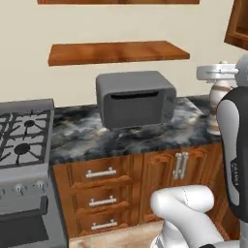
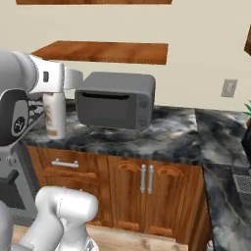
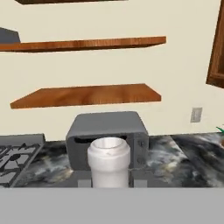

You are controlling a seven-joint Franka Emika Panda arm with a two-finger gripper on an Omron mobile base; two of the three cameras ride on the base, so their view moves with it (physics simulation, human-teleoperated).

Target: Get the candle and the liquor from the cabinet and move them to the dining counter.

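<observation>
Pincer (image 3: pixel 109 183) fingers sit drawn close together on one pale bottle, the liquor (image 3: pixel 109 162), gripping it; the hand view looks down on its round cap between the two dark tips. From the right base view the liquor (image 2: pixel 54 115) stands upright, long axis vertical, cap upward, held in the air in front of the marbled table (image 2: pixel 166 133). Behind it rests one grey toaster oven (image 2: pixel 115 99), wooden shelves (image 2: pixel 100 51) above. One stove (image 1: pixel 22 140) adjoins the table at its left end.
</observation>
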